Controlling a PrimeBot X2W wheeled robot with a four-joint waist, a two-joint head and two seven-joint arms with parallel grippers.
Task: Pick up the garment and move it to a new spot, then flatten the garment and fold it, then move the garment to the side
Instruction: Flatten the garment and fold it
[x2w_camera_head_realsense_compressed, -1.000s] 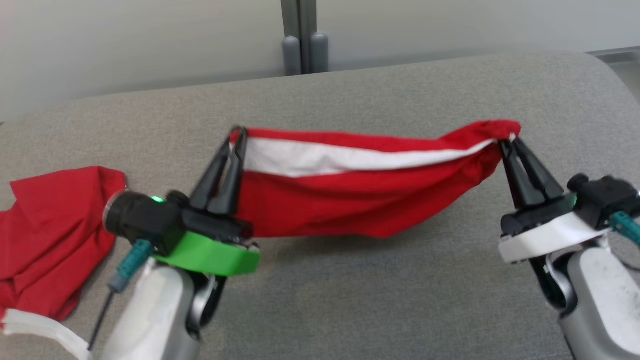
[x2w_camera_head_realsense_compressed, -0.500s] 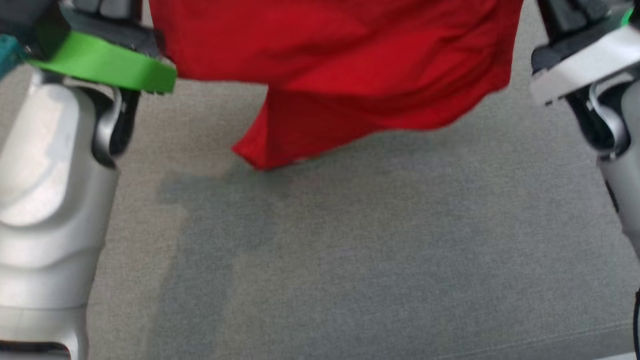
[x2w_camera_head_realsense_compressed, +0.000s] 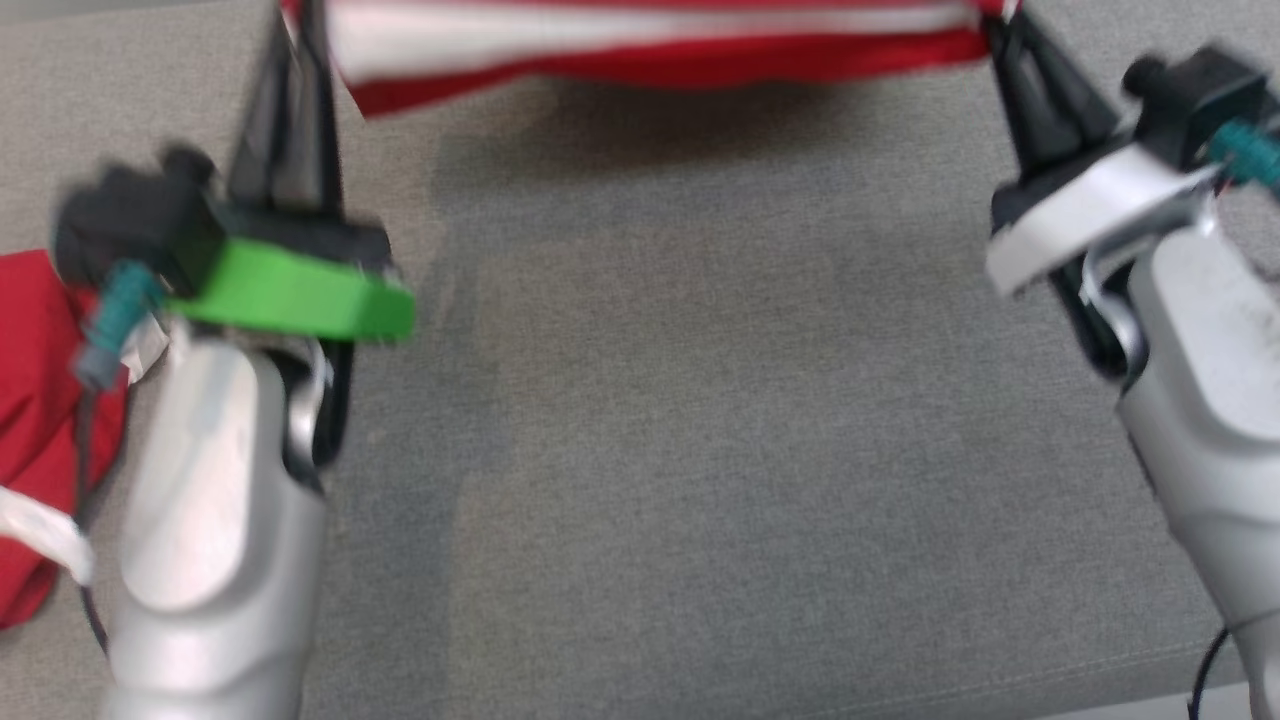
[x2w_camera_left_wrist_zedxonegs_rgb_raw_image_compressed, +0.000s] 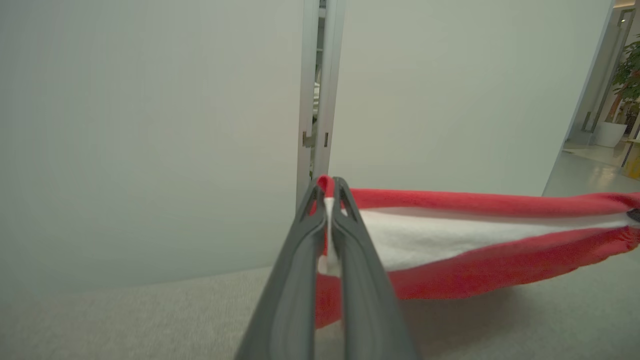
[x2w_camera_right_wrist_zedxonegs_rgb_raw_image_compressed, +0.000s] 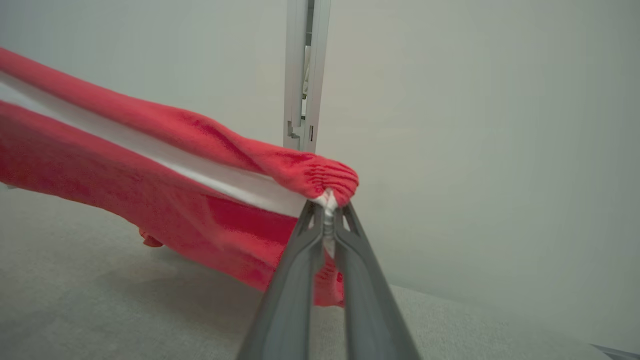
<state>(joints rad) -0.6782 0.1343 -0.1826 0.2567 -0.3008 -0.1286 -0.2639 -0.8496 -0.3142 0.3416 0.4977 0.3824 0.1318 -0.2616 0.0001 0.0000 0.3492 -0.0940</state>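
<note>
Fingers (x2w_camera_left_wrist_zedxonegs_rgb_raw_image_compressed: 295, 270) of the left gripper (x2w_camera_left_wrist_zedxonegs_rgb_raw_image_compressed: 327, 185) clench one end of the red-and-white garment (x2w_camera_left_wrist_zedxonegs_rgb_raw_image_compressed: 475, 235), and the right gripper (x2w_camera_right_wrist_zedxonegs_rgb_raw_image_compressed: 327, 202) is clamped on the other end, so it hangs stretched above the far part of the grey cushion (x2w_camera_head_realsense_compressed: 700, 450). Both grips sit at the very fingertips, so a hard sideways pull could slip an end free. Sagging cloth may bunch on landing. Another red cloth (x2w_camera_head_realsense_compressed: 40, 400) beside the left arm might snag.
</note>
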